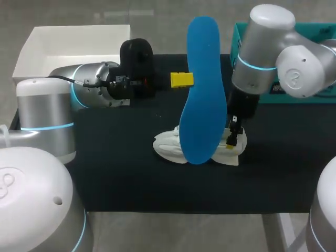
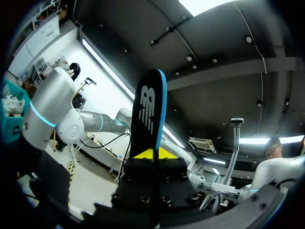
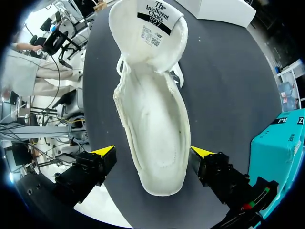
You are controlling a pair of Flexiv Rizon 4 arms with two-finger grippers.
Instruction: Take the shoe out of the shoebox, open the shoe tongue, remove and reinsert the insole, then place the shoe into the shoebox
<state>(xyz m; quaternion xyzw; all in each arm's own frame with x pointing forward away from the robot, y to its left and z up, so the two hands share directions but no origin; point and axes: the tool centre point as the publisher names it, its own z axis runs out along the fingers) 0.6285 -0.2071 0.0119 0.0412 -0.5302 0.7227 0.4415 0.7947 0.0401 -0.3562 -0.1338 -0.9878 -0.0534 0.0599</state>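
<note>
The left tool [image 1: 186,80] is clamped narrow on the insole [image 1: 202,94], holding it upright above the middle of the counter [image 1: 121,173]. The insole is a long, flat foam shape, rounded at both ends, smooth blue on one face and black on the other [image 2: 148,109].

The right tool [image 3: 153,152] stands wide, its yellow tips on either side of the heel of the white shoe [image 3: 152,109]. I cannot tell whether they touch it. The shoe lies on the dark counter, right of centre, its tongue folded back and its pale fabric interior bare.

A white cardboard shoebox [image 1: 37,44] sits far left and a teal box [image 1: 278,95] far right.
</note>
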